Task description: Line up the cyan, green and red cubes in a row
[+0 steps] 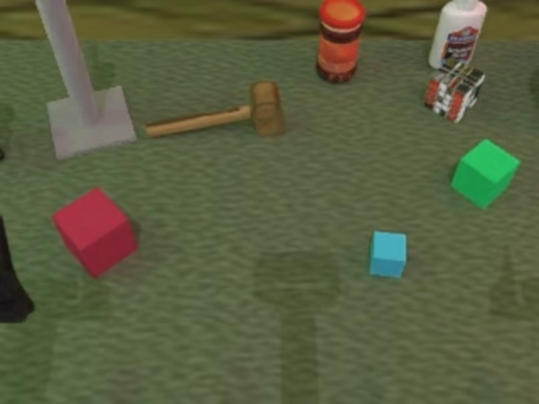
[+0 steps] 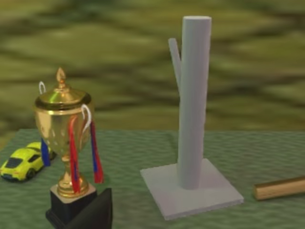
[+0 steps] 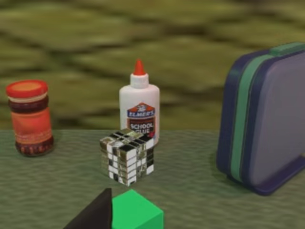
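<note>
The red cube (image 1: 94, 231) sits at the table's left, tilted askew. Right of the middle lies the small cyan cube (image 1: 387, 254). The green cube (image 1: 484, 172) (image 3: 138, 215) stands farther right and farther back. The three are well apart and form no row. A dark part of my left arm (image 1: 10, 290) shows at the left edge, a little left of the red cube. My left gripper (image 2: 97, 214) is only a dark tip low in its wrist view. My right gripper (image 3: 97, 213) likewise shows as a dark tip beside the green cube; the top view does not show it.
A grey stand (image 1: 84, 118) and a wooden hammer (image 1: 219, 118) lie at the back left. A red jar (image 1: 339, 42), glue bottle (image 1: 457, 29) and puzzle cube (image 1: 455, 91) stand at the back right. A trophy (image 2: 64, 138), toy car (image 2: 21, 162) and lunch box (image 3: 264, 119) show in wrist views.
</note>
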{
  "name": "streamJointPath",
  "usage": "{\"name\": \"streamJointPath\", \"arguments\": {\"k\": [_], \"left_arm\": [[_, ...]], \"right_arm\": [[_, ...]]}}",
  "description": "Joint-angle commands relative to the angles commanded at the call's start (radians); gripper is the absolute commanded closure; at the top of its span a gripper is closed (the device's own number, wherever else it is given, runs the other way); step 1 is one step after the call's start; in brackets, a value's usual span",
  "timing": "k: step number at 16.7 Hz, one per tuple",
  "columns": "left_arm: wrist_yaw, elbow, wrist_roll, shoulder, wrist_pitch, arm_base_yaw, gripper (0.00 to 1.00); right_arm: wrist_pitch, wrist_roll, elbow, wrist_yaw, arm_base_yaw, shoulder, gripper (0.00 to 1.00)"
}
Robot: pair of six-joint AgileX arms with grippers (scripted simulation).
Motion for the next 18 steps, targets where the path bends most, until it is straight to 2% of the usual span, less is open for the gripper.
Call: {"name": "streamJointPath", "arguments": {"k": [4,8,12,18], "left_arm": [[0.000,0.000,0.000,0.000,0.000,0.000,0.00],[0.000,0.000,0.000,0.000,0.000,0.000,0.00],[0.000,0.000,0.000,0.000,0.000,0.000,0.00],[0.000,0.000,0.000,0.000,0.000,0.000,0.00]], "right_arm": [[-0.020,0.014,0.030,-0.001,0.011,0.031,0.00],[-0.137,0.088,0.209,-0.001,0.068,0.220,0.00],[-0.327,0.202,0.488,0.002,0.153,0.576,0.00],[-0.663,0.394,0.954,0.005,0.303,1.262,0.00]]}}
